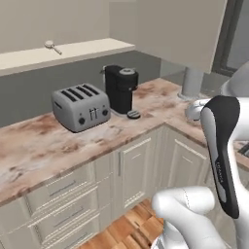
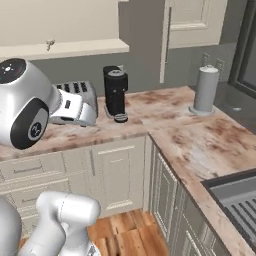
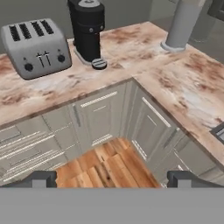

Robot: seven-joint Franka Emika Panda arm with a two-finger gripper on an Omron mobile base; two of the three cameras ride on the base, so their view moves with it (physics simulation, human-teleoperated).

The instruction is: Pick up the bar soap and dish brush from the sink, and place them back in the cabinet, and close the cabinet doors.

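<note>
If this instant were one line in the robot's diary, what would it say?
gripper: open, empty, above floor | sink: at right, not reached | toaster and coffee maker: on counter | brush: on cabinet shelf | soap: not located

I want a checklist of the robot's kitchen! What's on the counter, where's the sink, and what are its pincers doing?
Surface: marble-look counter, L-shaped.
Job's things: sink at the counter's right end with its slotted rack; cabinet door hangs open on the wall; brush on the cabinet shelf; soap not seen.
Clutter: toaster, coffee machine, paper towel roll.
Grippers: gripper open, empty, above the wood floor.
Cables: nothing seen.
Surroundings: cream drawers.
</note>
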